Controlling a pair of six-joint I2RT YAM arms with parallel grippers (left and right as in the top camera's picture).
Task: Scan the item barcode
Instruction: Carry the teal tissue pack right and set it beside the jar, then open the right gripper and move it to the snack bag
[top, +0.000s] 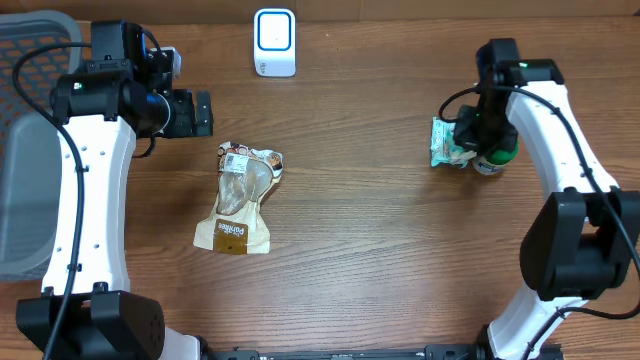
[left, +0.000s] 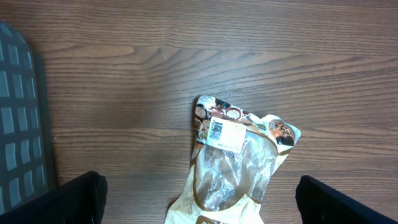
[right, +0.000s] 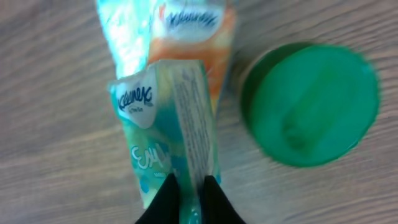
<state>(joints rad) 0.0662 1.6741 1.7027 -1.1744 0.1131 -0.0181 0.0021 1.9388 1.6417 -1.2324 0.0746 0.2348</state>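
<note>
Your right gripper is above the Kleenex tissue pack, lying at the overhead frame's right just beside a green-lidded jar, while your left gripper hangs spread wide at upper left near the snack pouch.

Glossy plastic tissue pack, shiny film snack pouch, matt wood-grain table
</note>
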